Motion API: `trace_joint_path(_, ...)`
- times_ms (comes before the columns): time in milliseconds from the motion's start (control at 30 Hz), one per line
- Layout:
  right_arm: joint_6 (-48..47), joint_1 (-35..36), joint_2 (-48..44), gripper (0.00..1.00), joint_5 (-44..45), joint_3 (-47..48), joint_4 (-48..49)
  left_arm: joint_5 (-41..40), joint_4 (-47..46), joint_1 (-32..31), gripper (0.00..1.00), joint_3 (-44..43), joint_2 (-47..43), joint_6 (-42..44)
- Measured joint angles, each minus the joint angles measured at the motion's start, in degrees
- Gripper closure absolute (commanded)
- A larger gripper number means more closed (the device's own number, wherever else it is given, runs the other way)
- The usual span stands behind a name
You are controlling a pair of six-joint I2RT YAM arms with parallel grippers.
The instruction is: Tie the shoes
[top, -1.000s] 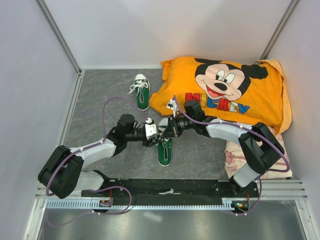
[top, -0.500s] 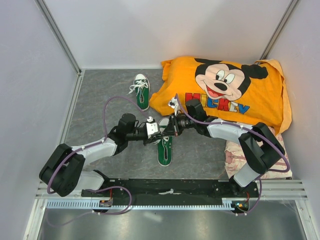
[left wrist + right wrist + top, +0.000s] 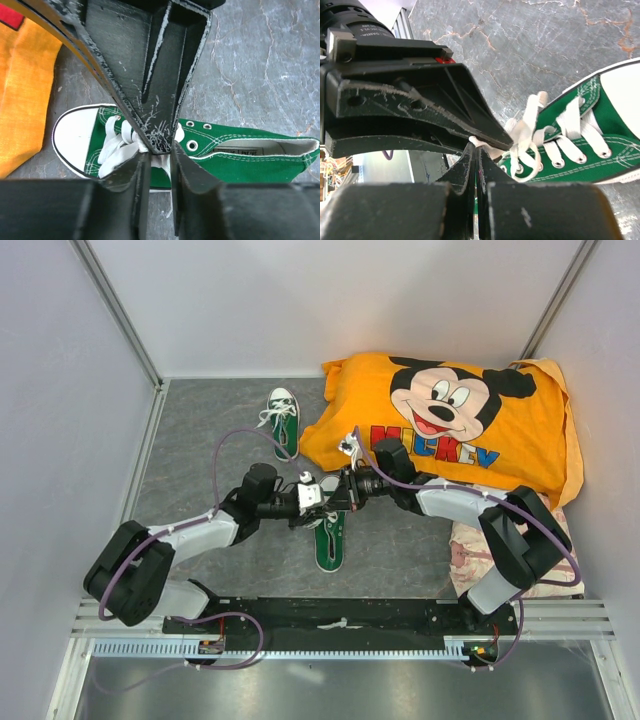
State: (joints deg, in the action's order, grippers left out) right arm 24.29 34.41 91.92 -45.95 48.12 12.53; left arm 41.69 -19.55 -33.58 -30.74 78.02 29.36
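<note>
One green sneaker [image 3: 330, 543] with a white toe cap lies on the grey floor in the middle, toe pointing away from the arm bases. It also shows in the left wrist view [image 3: 240, 160] and the right wrist view [image 3: 600, 150]. Both grippers meet over its white laces [image 3: 525, 132]. My right gripper [image 3: 476, 150] is shut on a lace strand, seen from above [image 3: 337, 496]. My left gripper [image 3: 160, 165] is narrowly open, its jaws straddling that strand and the right fingertips; it shows from above [image 3: 314, 502]. The second green sneaker [image 3: 283, 425] lies farther back, its laces loose.
The big orange Mickey Mouse pillow [image 3: 450, 420] fills the back right, its edge close to both shoes, and shows in the left wrist view [image 3: 22, 90]. A pinkish cloth [image 3: 468, 550] lies under the right arm. White walls enclose the floor.
My left gripper has slid a little right, toward the right gripper, and its elbow has followed. The right gripper and both shoes have hardly moved.
</note>
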Motion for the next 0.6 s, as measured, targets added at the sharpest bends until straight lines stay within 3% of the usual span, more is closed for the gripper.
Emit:
trace_joint_path(133, 0.11, -0.79, -0.07, 1.00, -0.22, -0.09, 0.11, -0.81, 4.92, -0.37, 0.92, -2.43, 0.35, 2.67)
trace_joint_path(200, 0.13, -0.90, -0.09, 0.94, -0.26, -0.09, 0.31, -1.18, 7.58, -0.59, 0.97, -3.85, 0.50, 4.37)
trace_joint_path(333, -1.03, -0.96, -0.17, 0.51, -0.79, -0.09, -0.85, -1.27, 11.21, -0.68, 0.98, -5.31, 0.70, 7.87)
trace_joint_path(367, -2.25, -1.11, -0.28, 0.47, -1.09, -0.09, -1.68, -1.27, 11.82, -0.68, 0.98, -5.35, 0.70, 8.76)
trace_joint_path(433, -4.44, -1.33, -0.74, 0.41, -1.75, -0.09, -3.58, -1.25, 13.03, -0.68, 0.98, -5.38, 0.72, 9.92)
trace_joint_path(600, -16.39, -3.28, -4.85, 0.39, -2.01, -0.09, -9.90, -1.09, 14.75, -0.68, 0.98, -5.62, 0.92, 13.14)
